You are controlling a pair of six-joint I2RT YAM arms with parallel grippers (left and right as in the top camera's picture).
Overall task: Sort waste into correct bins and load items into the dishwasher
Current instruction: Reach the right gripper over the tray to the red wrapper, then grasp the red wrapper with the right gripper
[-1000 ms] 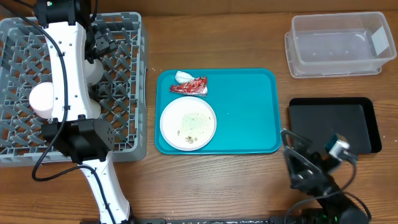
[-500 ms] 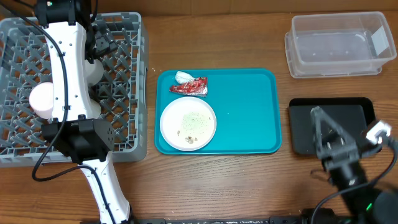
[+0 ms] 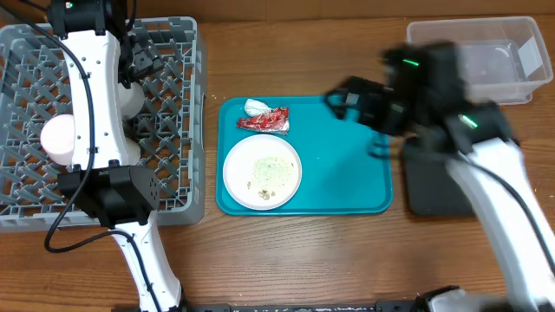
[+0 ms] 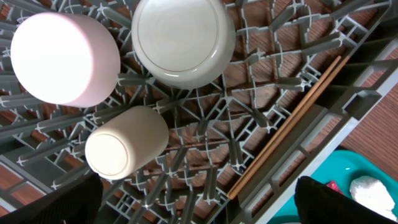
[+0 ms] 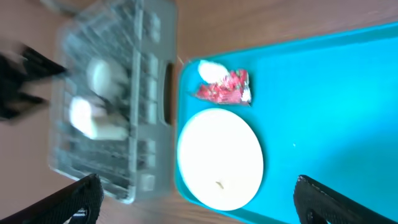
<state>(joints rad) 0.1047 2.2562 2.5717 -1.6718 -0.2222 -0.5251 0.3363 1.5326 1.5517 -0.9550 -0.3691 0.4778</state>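
Left arm [image 3: 91, 87] is stretched out over the big square grey plastic dish rack [image 3: 173, 52], and its wrist camera looks pretty much straight down into it. The left gripper [image 4: 196, 190] is spread wide, with its dark fingers [image 4: 62, 199] out at the two bottom corners of its own view, and it isn't gripping anything. Right arm [image 3: 486, 165] reaches in from the right and covers a good part of the shallow black rectangular tray [image 3: 421, 186]. It's badly blurred, with its front end over the top right corner of the teal serving tray [image 3: 347, 186]. The right gripper [image 5: 199, 183] is wide open too and has hold of nothing.

In the rack there's a pinkish-white bowl [image 4: 65, 59] and a pale blue-grey bowl [image 4: 183, 40], both bottom-up and side by side. A small white cup [image 4: 126, 142] sits just below them, and a pair of wooden chopsticks [image 4: 289, 124] lies slantwise along the rack's edge. The clear plastic rectangular tub [image 3: 468, 61] is at the top right of the table.

The teal tray holds the large white plate [image 3: 262, 171] with greenish and brown crumbs [image 3: 264, 178] on it. The crumpled red foil wrapper [image 3: 264, 120] sits just beyond the plate, with the small crumpled white paper wad [image 3: 254, 107] touching it.

From the right wrist, the plate lies below and between the open fingers, not touched, and the wrapper and wad are farther off. On the left side, the cup is the thing closest to the fingers, also untouched.
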